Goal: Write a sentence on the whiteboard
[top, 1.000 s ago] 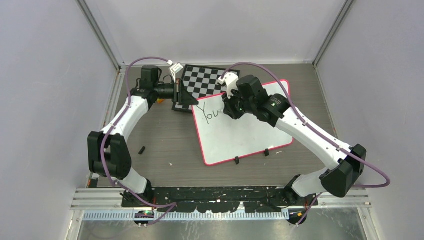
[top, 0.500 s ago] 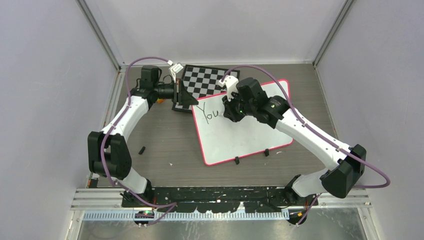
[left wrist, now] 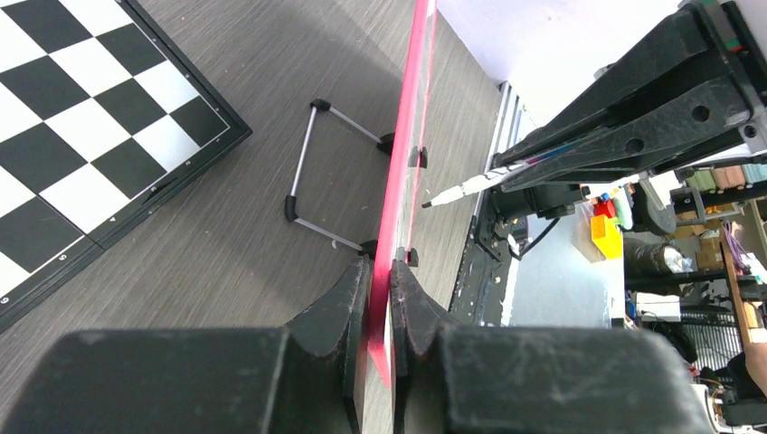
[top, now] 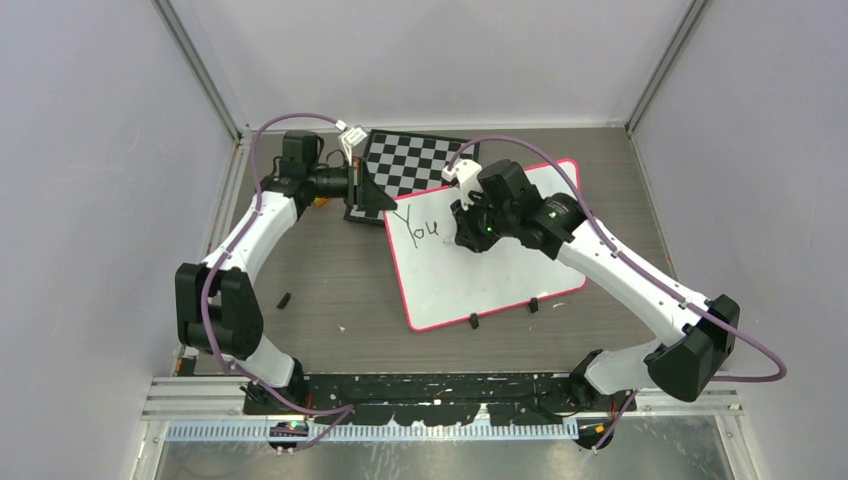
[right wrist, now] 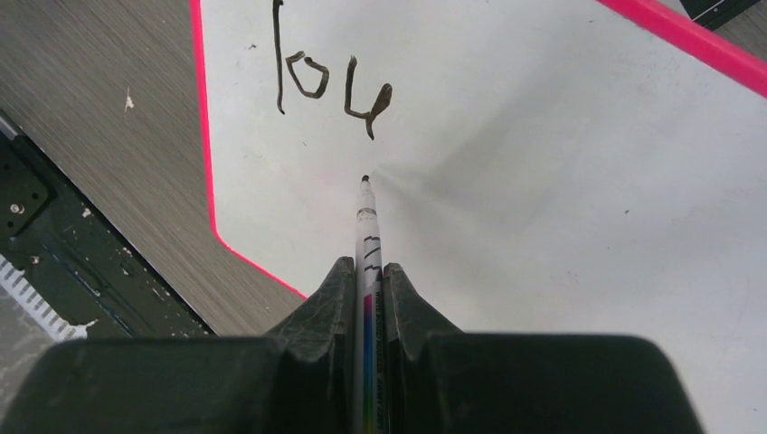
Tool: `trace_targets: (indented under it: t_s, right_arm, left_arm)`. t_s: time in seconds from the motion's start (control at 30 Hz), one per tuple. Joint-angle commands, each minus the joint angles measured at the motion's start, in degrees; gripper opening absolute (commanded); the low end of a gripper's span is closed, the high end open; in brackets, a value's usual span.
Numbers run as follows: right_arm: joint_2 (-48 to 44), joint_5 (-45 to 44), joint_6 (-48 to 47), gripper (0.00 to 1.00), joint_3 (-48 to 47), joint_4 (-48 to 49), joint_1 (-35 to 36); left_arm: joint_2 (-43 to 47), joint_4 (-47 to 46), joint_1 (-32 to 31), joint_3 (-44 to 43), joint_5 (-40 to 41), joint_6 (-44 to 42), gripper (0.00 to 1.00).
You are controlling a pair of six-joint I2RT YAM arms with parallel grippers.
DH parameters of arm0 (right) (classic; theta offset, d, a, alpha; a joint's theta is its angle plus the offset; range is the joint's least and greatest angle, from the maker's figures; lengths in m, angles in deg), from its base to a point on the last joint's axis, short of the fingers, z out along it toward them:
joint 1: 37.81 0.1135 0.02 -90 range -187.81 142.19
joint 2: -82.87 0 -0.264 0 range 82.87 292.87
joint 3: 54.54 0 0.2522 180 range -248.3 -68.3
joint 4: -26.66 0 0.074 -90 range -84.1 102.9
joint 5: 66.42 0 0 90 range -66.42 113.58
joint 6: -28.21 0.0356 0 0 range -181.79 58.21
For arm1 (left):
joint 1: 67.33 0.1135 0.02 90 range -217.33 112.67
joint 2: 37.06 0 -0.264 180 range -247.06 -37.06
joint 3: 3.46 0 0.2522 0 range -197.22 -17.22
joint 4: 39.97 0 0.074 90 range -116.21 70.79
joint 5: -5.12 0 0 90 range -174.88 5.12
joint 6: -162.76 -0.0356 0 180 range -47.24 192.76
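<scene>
On the grey wood-grain table (top: 330, 270), a black-and-white checkerboard panel (top: 410, 162) lies at the far side, apart from the board I work on. A small black piece (top: 284, 299) lies alone on the table to the left, well apart from everything. In the left wrist view I also see a thin metal wire bracket (left wrist: 303, 172) with black ends, sitting just beside the pink edge.

The right arm covers part of the board from above, so the area to the right of the letters is partly hidden in the top view.

The large white rectangular whiteboard with thin pink-red frame (top: 490, 275) is held up above the middle of the table, turned at an angle. Two small black clips (top: 473, 321) are on its near long edge.

The left gripper (left wrist: 380, 276) is clamped on the pink frame at the far left corner. The right gripper (right wrist: 366, 271) is closed tight on a thin white marker pen (right wrist: 366, 217).

The thin black handwritten lettering (right wrist: 326, 81) reads "You". The pen tip is just to the right of the "u". I cannot tell if it touches the surface.
</scene>
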Motion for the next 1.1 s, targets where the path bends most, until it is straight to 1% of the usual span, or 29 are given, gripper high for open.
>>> trace_targets:
  t_s: [0.0,0.2,0.77,1.07]
  right_arm:
    - [-4.37,0.17,-0.03,0.0,-3.82,-1.14,-0.2]
    - [-3.52,-4.02,-0.35,0.0,-4.64,1.87,-0.27]
    - [1.08,-5.65,-0.29,0.0,-7.68,6.43,-0.32]
    - [1.83,-5.65,-0.04,0.0,-5.17,6.52,-0.32]
  left_arm:
    - [-0.55,4.12,-2.03,-0.87,0.06,-0.88,0.0]
    - [-0.88,4.61,-2.52,-1.54,0.09,-1.1,0.0]
    - [-0.59,4.96,-2.92,-1.83,0.24,-1.29,0.0]
    - [-0.49,4.95,-2.94,-1.82,0.48,-1.42,0.0]
